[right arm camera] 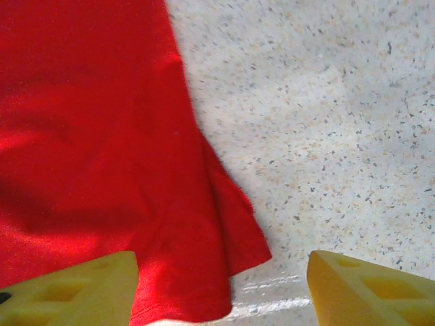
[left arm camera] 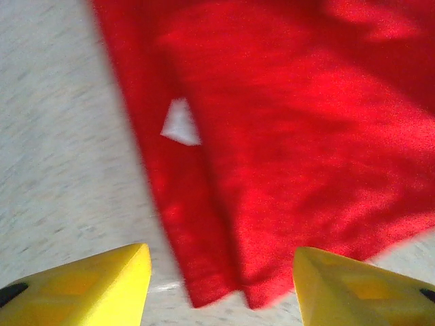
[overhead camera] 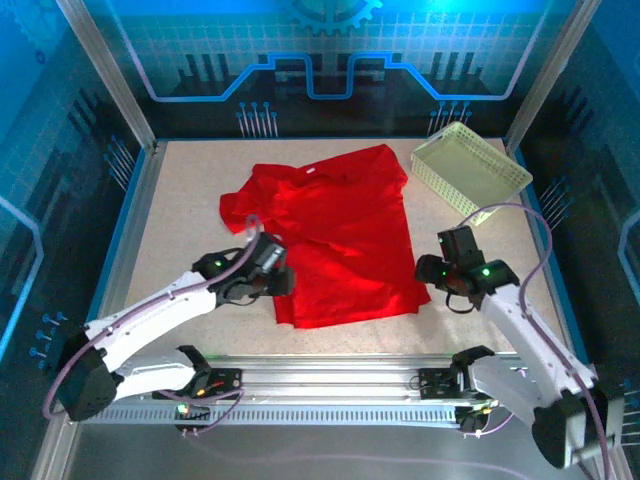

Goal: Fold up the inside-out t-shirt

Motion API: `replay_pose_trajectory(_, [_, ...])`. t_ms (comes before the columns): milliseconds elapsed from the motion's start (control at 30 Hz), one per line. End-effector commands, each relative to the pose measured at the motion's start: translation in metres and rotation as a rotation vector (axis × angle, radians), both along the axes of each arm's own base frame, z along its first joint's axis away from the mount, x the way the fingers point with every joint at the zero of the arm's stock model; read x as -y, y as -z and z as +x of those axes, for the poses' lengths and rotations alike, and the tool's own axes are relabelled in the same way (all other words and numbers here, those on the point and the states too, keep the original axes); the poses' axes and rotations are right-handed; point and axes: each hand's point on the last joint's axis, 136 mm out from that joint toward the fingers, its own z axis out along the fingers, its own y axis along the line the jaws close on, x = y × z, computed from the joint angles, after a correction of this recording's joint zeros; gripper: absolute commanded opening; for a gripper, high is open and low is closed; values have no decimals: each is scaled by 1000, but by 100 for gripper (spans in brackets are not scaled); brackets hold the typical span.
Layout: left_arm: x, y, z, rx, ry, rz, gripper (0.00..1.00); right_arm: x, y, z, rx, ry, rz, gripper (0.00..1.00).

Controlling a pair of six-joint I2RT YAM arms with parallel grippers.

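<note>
The inside-out t-shirt [overhead camera: 335,235], bright red, lies spread and partly folded on the table's middle, with a small white tag [overhead camera: 308,171] near its far edge. My left gripper [overhead camera: 282,278] stands open over the shirt's near-left corner; in the left wrist view the doubled hem corner [left arm camera: 224,272] lies on the table between the yellow fingers [left arm camera: 102,285], untouched. My right gripper [overhead camera: 428,272] is open at the near-right corner. In the right wrist view that corner [right arm camera: 204,272] lies flat between the spread fingers [right arm camera: 370,288], nothing gripped.
A pale yellow-green lattice basket [overhead camera: 470,170] stands at the back right, just off the shirt's far-right edge. Speckled tabletop [overhead camera: 180,200] lies bare left of the shirt and to the right [right arm camera: 326,122] of its corner. A metal rail [overhead camera: 330,375] runs along the near edge.
</note>
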Motion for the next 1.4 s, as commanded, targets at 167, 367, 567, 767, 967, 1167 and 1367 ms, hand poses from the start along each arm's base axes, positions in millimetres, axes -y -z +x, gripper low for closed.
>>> replay_pose_trajectory(167, [111,42,-51,29,570,255,61,-7,-8,-32,23,-31,45,70])
replay_pose_trajectory(367, [141,60,-59,0,706,261,62,-4,-5,-34,40,-18,43,72])
replay_pose_trajectory(567, [139,81,-59,-30,751,338,62,1,-7,-33,92,20,52,73])
replay_pose_trajectory(767, [136,94,-49,-14,747,416,59,5,-10,-30,137,53,62,73])
replay_pose_trajectory(967, [129,106,-33,15,712,519,52,2,-8,-26,134,44,64,74])
replay_pose_trajectory(1167, [127,115,-33,-14,698,502,45,2,-4,-25,125,44,61,74])
replay_pose_trajectory(1367, [122,110,-27,14,657,511,32,-1,0,-22,121,36,66,74])
